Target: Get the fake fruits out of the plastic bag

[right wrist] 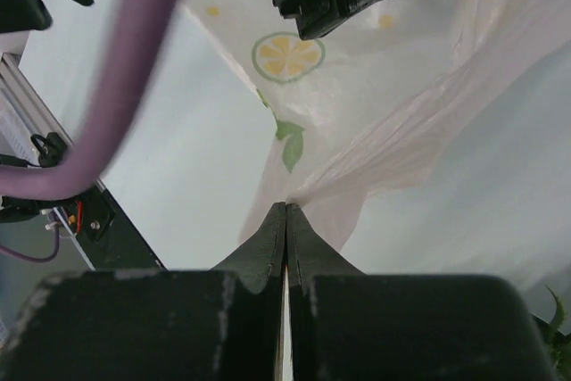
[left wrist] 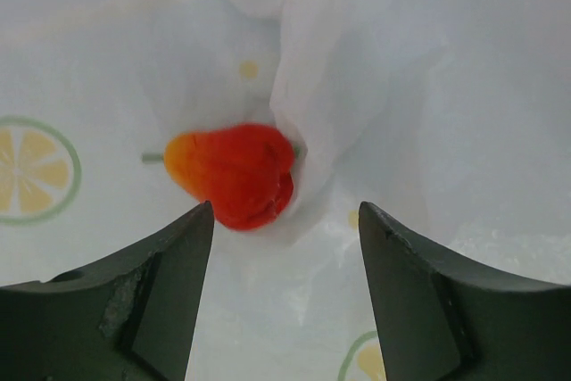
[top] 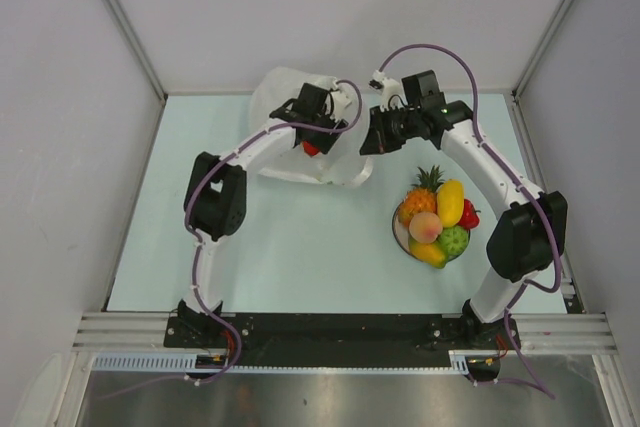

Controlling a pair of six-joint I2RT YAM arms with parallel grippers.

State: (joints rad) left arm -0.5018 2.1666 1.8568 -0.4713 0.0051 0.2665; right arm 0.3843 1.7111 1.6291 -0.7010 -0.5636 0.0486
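The left hand (left wrist: 285,211) hangs released, a red-orange fake fruit (left wrist: 236,174) just beyond its jaws, while the right hand (right wrist: 285,208) is clenched on the plastic bag (right wrist: 401,131).

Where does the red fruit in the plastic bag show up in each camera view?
Top external: the red fruit shows just under the left claw, in the plastic bag, upper middle.
Left wrist: the fruit sits at centre of frame, just beyond the open claw.
Right wrist: just a sliver of it at the top edge, by the left claw's fingertip.
Shared landmark: the plastic bag, in all three views.
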